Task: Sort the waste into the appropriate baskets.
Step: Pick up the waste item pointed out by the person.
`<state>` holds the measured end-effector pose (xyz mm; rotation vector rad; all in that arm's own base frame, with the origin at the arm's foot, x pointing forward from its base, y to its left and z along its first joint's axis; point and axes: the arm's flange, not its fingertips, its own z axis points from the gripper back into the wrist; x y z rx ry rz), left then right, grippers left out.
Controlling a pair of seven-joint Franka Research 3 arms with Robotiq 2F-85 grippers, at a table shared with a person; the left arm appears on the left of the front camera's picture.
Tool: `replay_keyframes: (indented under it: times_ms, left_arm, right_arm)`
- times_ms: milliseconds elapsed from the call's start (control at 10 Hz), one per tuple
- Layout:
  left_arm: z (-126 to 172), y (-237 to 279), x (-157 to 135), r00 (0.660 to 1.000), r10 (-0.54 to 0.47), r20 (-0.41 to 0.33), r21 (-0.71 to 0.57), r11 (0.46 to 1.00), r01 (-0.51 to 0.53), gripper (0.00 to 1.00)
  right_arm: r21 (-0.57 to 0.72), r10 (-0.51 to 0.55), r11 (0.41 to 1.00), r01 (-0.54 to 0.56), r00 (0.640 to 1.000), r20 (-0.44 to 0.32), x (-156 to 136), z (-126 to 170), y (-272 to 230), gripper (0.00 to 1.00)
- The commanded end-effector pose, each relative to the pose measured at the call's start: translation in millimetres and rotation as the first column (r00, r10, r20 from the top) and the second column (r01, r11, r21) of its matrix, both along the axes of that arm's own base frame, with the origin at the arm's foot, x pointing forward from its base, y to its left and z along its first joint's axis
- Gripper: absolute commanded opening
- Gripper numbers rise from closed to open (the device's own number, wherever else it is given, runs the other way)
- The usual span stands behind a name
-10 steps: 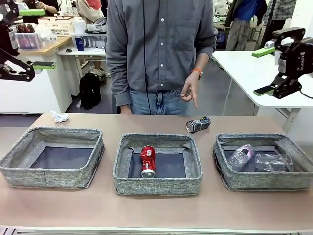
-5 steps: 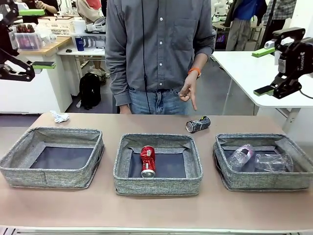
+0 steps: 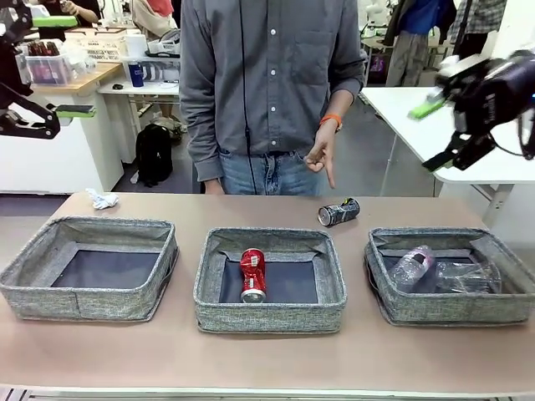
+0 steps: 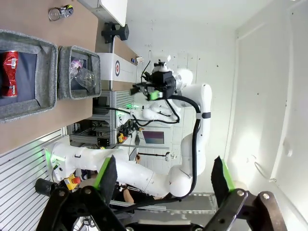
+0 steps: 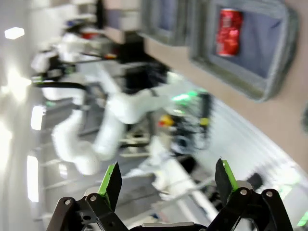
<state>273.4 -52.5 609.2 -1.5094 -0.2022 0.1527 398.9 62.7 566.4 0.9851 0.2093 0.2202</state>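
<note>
A red can lies in the middle basket. Two clear bottles, one with a pinkish label and one plain, lie in the right basket. The left basket holds nothing. On the table behind the baskets lies a black-and-silver can; the paper wad sits far left. My left gripper hangs open high at the left. High at the right, blurred, my right gripper is open. Both hold nothing.
A person stands at the far side, one hand pointing a finger down above the black-and-silver can. A white table stands behind at the right. The tabletop in front of the baskets is bare.
My right gripper has swung left and tilted, now motion-blurred. The person's pointing hand stayed at about the same height. The left arm and the waste stayed still.
</note>
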Motion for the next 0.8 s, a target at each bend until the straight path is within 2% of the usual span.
replay_keyframes:
  times_ms: [0,100,200,300,400,500,600,700]
  left_arm:
    - [3.8,-3.1,-0.6,1.000,-0.002,0.000,-0.020,1.000,0.002,1.00]
    - [3.8,-3.1,-0.6,1.000,-0.002,0.000,-0.020,1.000,0.002,1.00]
    - [3.8,-3.1,-0.6,1.000,-0.002,0.000,-0.020,1.000,0.002,1.00]
    - [3.8,-3.1,-0.6,1.000,-0.002,0.000,-0.020,1.000,0.002,1.00]
    - [3.8,-3.1,-0.6,1.000,-0.002,0.000,-0.020,1.000,0.002,1.00]
    - [3.8,-3.1,-0.6,1.000,-0.002,0.000,-0.020,1.000,0.002,1.00]
    - [3.8,-3.1,-0.6,1.000,-0.002,0.000,-0.020,1.000,0.002,1.00]
    - [3.8,-3.1,-0.6,1.000,-0.002,0.000,-0.020,1.000,0.002,1.00]
  right_arm:
    - [-0.341,0.174,0.938,-0.059,0.932,0.318,52.3,-20.5,22.5,1.00]
    - [-0.503,0.387,0.853,-0.138,0.814,0.433,63.1,-38.9,32.2,1.00]
    - [-0.570,0.480,0.803,-0.172,0.755,0.448,62.2,-46.8,39.8,1.00]
    - [-0.555,0.487,0.812,-0.181,0.735,0.472,58.1,-44.7,44.3,1.00]
    - [-0.549,0.406,0.828,-0.118,0.801,0.440,56.6,-39.4,39.4,1.00]
    - [-0.474,0.409,0.846,-0.246,0.869,0.279,70.2,-44.9,52.5,1.00]
    - [-0.474,0.409,0.846,-0.246,0.869,0.279,70.2,-44.9,52.5,1.00]
    - [-0.544,0.451,0.811,-0.216,0.824,0.344,70.9,-39.7,50.8,1.00]
